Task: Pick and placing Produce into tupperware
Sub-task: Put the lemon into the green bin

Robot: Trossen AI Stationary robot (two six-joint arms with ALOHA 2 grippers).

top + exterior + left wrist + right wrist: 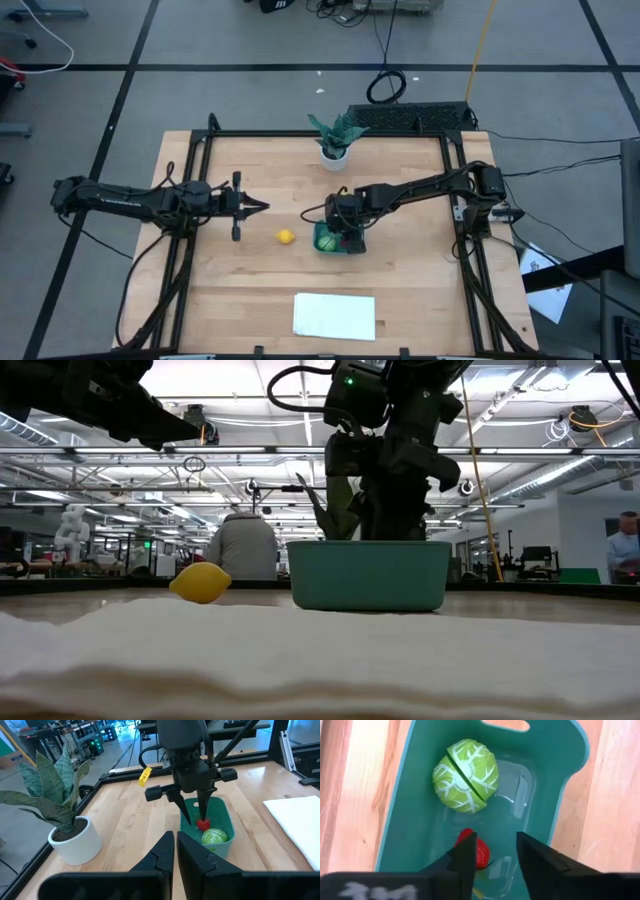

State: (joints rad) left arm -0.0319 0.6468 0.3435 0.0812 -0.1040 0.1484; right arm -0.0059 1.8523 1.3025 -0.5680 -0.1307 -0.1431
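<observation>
Right gripper point(492, 852) part-open over tub point(405, 795), red piece point(476, 851) loose | your lemon point(285, 236): light, stiff, slippery; grip midsection | left gripper point(262, 207) shut, empty

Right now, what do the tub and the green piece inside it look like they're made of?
The teal tub looks like smooth moulded plastic: glossy highlights show on its floor and its corners are rounded. The green piece looks like hard toy plastic, a painted cabbage with white veins and a straight seam splitting it in two; whether that finish is matte or slightly glossy is hard to tell.
</observation>
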